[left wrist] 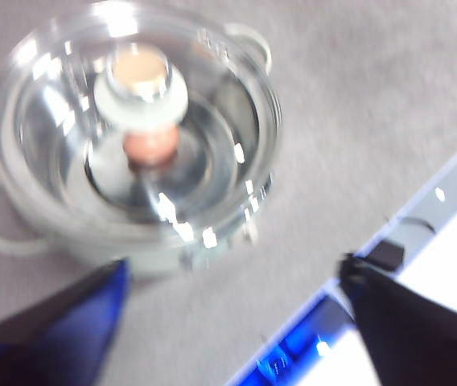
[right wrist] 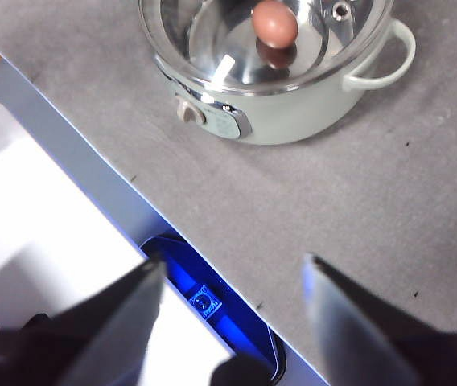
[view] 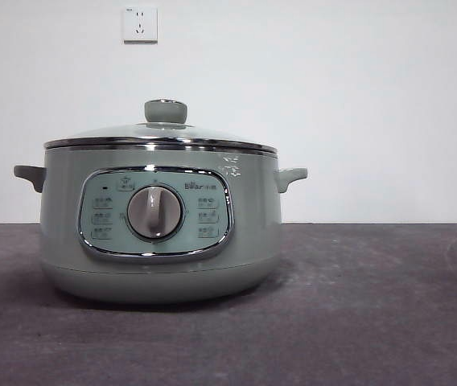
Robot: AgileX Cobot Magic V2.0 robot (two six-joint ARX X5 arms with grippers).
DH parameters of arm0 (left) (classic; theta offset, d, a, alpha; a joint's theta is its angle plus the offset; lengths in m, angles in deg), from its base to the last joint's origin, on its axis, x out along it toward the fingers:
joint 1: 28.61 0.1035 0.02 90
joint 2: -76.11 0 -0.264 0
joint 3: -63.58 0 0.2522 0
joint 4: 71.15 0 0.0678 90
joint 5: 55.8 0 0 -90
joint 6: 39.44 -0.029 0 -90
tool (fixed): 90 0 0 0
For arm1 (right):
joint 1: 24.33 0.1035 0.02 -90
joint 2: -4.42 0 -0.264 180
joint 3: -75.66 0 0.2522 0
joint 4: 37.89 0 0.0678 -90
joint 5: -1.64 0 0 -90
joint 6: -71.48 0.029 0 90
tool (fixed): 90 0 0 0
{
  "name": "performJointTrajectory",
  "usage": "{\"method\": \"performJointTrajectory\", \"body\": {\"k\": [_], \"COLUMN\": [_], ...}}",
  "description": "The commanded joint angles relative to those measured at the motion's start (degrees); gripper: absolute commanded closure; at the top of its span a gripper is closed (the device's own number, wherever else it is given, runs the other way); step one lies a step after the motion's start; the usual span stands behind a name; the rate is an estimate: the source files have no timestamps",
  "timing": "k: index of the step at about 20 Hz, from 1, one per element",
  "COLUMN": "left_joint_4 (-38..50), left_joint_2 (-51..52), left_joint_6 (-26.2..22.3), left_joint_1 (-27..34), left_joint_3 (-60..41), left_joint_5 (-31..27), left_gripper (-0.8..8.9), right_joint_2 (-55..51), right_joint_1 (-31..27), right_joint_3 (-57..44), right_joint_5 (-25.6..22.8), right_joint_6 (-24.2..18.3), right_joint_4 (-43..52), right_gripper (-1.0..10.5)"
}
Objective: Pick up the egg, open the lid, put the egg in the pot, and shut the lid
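Note:
The sage-green pot (view: 160, 233) stands on the grey table with its dial facing the front camera. The lid (view: 160, 135) sits shut on it, knob (view: 166, 111) on top. Through the lid's glass the reddish-brown egg (left wrist: 151, 146) lies on the pot's floor; it also shows in the right wrist view (right wrist: 274, 22). My left gripper (left wrist: 232, 269) is open and empty, high above the table beside the pot (left wrist: 132, 161). My right gripper (right wrist: 232, 262) is open and empty, high and off to the side of the pot (right wrist: 277, 112). No arm shows in the front view.
The grey mat (view: 373, 305) spreads around the pot. A white ledge with a blue-lit slot (right wrist: 204, 301) borders the mat below both grippers; it also shows in the left wrist view (left wrist: 301, 346). Two wall sockets (view: 140, 24) hang behind.

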Motion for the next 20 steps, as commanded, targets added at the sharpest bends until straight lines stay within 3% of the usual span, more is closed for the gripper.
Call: {"method": "performJointTrajectory", "body": {"k": [1,5,16,20], "left_joint_4": [-2.4,-3.4,-3.3,1.1], "left_joint_2": [0.2,0.1,0.1,1.0], "left_joint_6": [-0.4,-0.4,-0.4,-1.9], "left_joint_1": [-0.2,-0.2,-0.2,0.9], "left_joint_3": [1.1,1.2,1.2,1.2], "left_joint_5": [0.2,-0.2,-0.2,-8.0], "left_gripper": [8.19,8.17,8.17,8.17], "right_joint_2": [0.2,0.1,-0.1,-0.1], "right_joint_1": [0.0,0.0,0.0,0.0], "right_joint_3": [0.0,0.0,0.0,0.0], "right_joint_5": [0.1,-0.1,-0.1,-0.1], "right_joint_6": [-0.3,1.9,1.8,1.8], "right_joint_4": [0.2,1.3,1.0,1.0], "right_gripper": [9.6,9.5,9.5,9.5]}}
